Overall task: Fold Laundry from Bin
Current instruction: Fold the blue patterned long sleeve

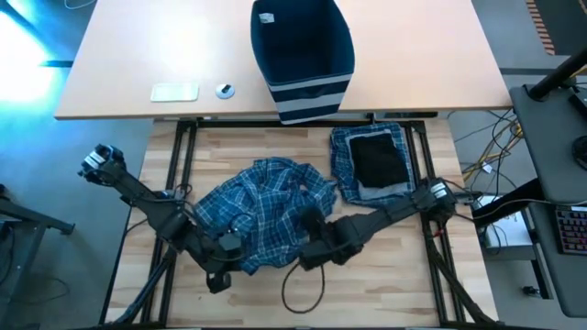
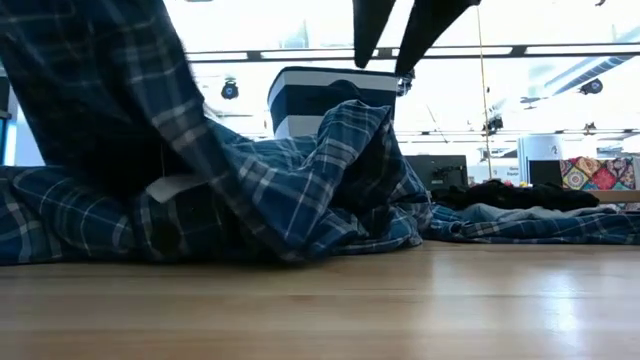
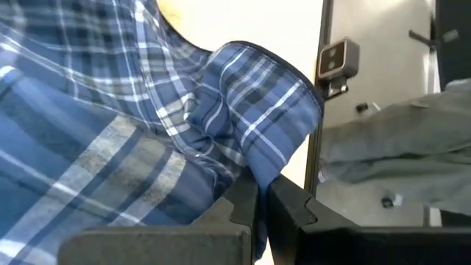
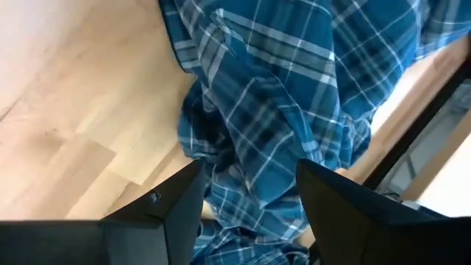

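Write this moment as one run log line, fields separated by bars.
left gripper: shut on plaid shirt | right gripper: fingers open above shirt | folded pile: beside | bin: behind

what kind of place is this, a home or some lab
Probably a robotics lab or office, not a home: two arms work plaid laundry on a wooden table, beside a desk with a keyboard and loose cables.

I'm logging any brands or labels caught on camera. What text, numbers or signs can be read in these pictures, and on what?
No text is readable in any view.
White tag inside the bin: too small to read.
Pale label on the plaid garment: blank or blurred.
Flat white object and small round object on the far table: no legible marking.
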Controlling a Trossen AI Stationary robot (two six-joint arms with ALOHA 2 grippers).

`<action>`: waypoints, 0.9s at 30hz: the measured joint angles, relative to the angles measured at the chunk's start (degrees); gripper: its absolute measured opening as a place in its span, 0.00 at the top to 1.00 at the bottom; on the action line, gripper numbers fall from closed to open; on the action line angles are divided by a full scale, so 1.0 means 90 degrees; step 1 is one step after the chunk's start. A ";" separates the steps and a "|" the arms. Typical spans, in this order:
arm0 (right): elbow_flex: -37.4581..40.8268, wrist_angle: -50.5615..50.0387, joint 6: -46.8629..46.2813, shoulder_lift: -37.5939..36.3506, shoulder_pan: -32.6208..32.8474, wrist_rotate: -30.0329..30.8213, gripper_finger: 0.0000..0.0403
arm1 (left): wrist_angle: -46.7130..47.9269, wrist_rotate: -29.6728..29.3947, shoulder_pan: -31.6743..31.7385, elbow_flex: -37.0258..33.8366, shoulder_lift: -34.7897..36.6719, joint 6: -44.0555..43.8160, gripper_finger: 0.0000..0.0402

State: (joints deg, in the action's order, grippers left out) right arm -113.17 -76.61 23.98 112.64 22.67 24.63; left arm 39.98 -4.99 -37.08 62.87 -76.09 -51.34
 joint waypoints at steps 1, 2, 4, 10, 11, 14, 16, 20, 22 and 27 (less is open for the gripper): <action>-0.0027 -0.0001 0.0088 0.0000 -0.0086 -0.0096 0.48 | -0.0007 -0.0079 0.0000 -0.0002 0.0046 0.0005 1.00; -0.0064 0.0008 0.0143 0.0000 -0.0183 -0.0202 0.47 | -0.0014 -0.0178 0.0000 -0.0015 0.0087 0.0010 1.00; -0.0147 0.0131 0.0241 0.0000 -0.0419 -0.0479 0.46 | 0.0007 -0.0360 0.0000 -0.0031 0.0136 0.0008 1.00; -0.0234 0.0627 0.1124 0.0000 -0.1021 -0.1170 0.42 | -0.0007 -0.0545 0.0002 0.0024 0.0167 -0.0031 1.00; -0.0204 0.0660 0.1296 0.0000 -0.1120 -0.1442 0.42 | -0.0007 -0.0547 0.0002 0.0044 0.0167 -0.0042 1.00; -0.0060 0.0551 0.1649 0.0069 -0.1385 -0.2272 0.42 | -0.0007 -0.0552 0.0002 0.0106 0.0167 -0.0072 1.00; 0.0067 0.0572 0.1836 0.0160 -0.1483 -0.2115 0.42 | -0.0001 -0.0553 0.0005 0.0152 0.0167 -0.0094 1.00; 0.0210 0.1007 0.2167 0.0299 -0.1609 -0.1755 0.43 | -0.0008 -0.0554 0.0004 0.0220 0.0162 -0.0141 1.00; 0.0248 0.1175 0.2271 0.0299 -0.1632 -0.1759 0.43 | -0.0006 -0.0554 0.0005 0.0226 0.0160 -0.0162 1.00; 0.0437 0.1237 0.2329 0.0308 -0.1637 -0.1802 0.46 | 0.0041 -0.0518 0.0005 0.0223 0.0160 -0.0190 1.00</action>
State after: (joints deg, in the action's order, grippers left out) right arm -109.24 -65.48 44.95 115.42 7.94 8.41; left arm 40.35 -9.65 -37.04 64.88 -74.65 -53.05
